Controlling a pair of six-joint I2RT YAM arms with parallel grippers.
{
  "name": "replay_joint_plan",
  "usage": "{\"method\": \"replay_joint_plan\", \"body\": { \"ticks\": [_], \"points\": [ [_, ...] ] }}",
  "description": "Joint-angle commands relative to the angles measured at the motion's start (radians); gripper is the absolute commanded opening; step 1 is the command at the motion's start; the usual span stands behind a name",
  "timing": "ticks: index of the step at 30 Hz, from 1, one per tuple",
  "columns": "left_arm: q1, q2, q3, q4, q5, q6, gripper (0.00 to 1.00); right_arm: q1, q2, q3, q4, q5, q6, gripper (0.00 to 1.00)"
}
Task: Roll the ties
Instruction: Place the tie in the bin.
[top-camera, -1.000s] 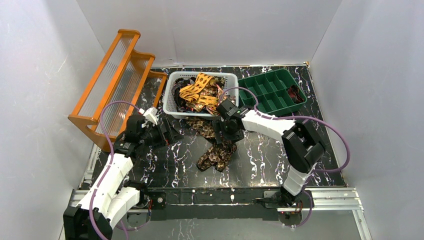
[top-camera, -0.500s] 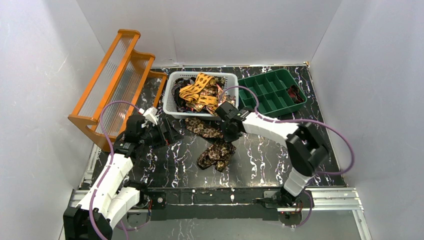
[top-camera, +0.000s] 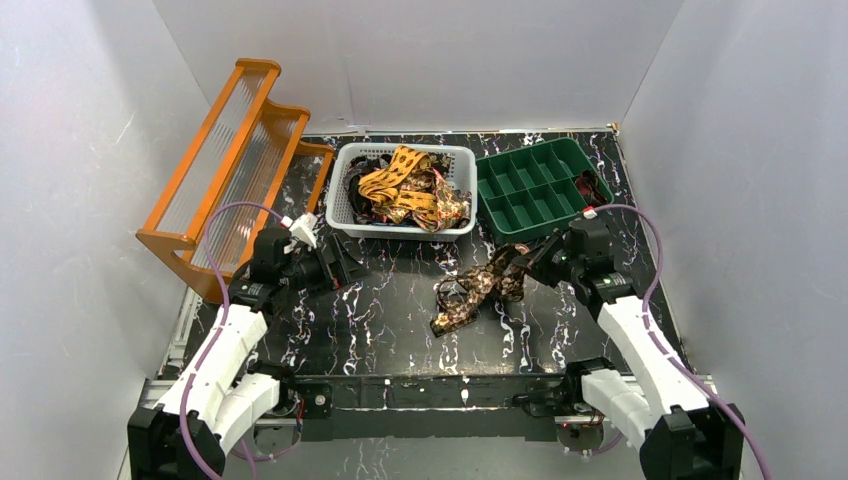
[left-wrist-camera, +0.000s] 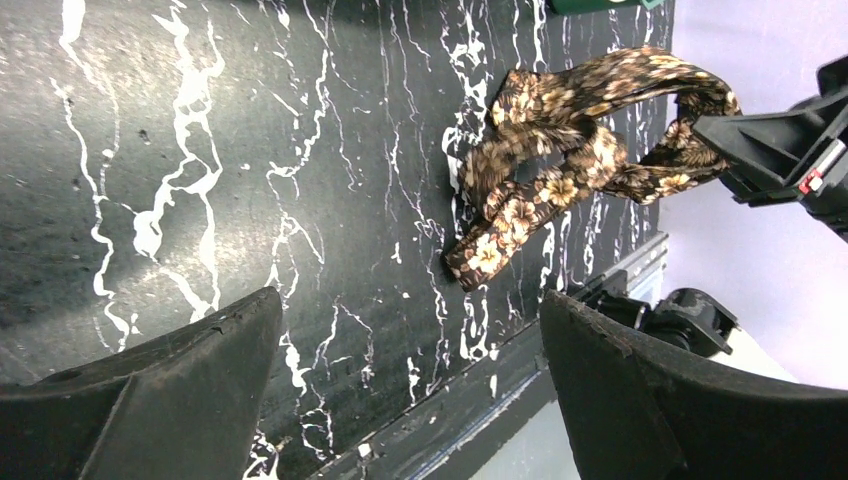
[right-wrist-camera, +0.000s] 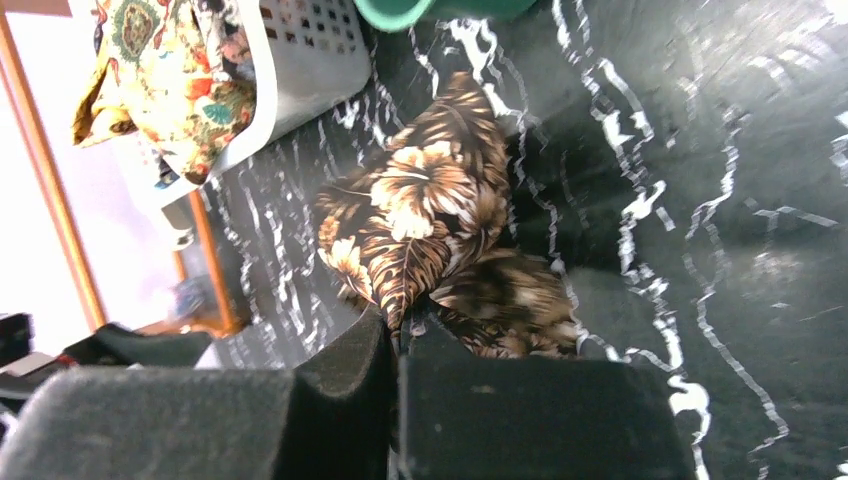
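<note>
Seen from above, the brown leaf-patterned fabric tie (top-camera: 478, 287) is found crumpled in front of the white plastic basket (top-camera: 400, 228). At the left wrist, the left gripper (left-wrist-camera: 410, 315) is spread wide. At the right wrist, the right gripper (right-wrist-camera: 395, 325) is clamped on the tie.

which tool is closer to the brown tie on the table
Right. The right tool grips one end of the brown tie; the left tool sits open, apart, off to its left.

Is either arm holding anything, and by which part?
The right gripper pinches the brown floral tie near one end. The left gripper is open and holds nothing.
</note>
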Motion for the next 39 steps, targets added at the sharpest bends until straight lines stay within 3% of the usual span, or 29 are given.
{"method": "replay_joint_plan", "body": {
  "ticks": [1,5,8,13,18,20,24,28,32,35,39],
  "points": [
    [-0.004,0.016,-0.014,0.003,0.084,-0.057,0.98,-0.016,0.07,0.205,0.048,-0.231,0.053,0.01],
    [-0.004,0.018,-0.009,0.0,0.078,-0.082,0.98,0.018,0.216,0.609,-0.076,-0.385,-0.003,0.01],
    [-0.004,0.017,0.008,-0.016,-0.002,-0.04,0.98,0.187,0.295,0.79,-0.097,-0.359,-0.038,0.01],
    [-0.004,0.021,0.055,-0.078,-0.127,-0.032,0.98,0.397,0.405,0.932,-0.042,-0.276,-0.05,0.01],
    [-0.004,0.031,0.118,-0.105,-0.16,-0.007,0.98,0.432,0.54,1.105,0.029,-0.315,-0.039,0.01],
    [-0.004,0.025,0.129,-0.115,-0.158,0.007,0.98,0.431,0.553,1.152,0.02,-0.264,-0.057,0.01],
    [-0.004,-0.007,0.125,-0.135,-0.166,0.016,0.98,0.382,0.47,1.044,0.056,-0.21,-0.086,0.01],
    [-0.004,-0.031,0.098,-0.137,-0.152,0.01,0.98,0.157,0.268,0.707,0.086,-0.266,-0.038,0.01],
    [-0.004,-0.034,0.059,-0.12,-0.084,0.026,0.98,-0.019,0.076,0.461,-0.129,-0.095,-0.111,0.01],
    [-0.004,-0.021,0.028,-0.099,-0.043,0.032,0.98,-0.067,0.039,0.417,-0.141,-0.157,-0.15,0.01],
    [-0.004,-0.011,0.024,-0.088,-0.047,0.025,0.98,-0.065,0.139,0.546,-0.158,-0.365,-0.22,0.01]
  ]
}}
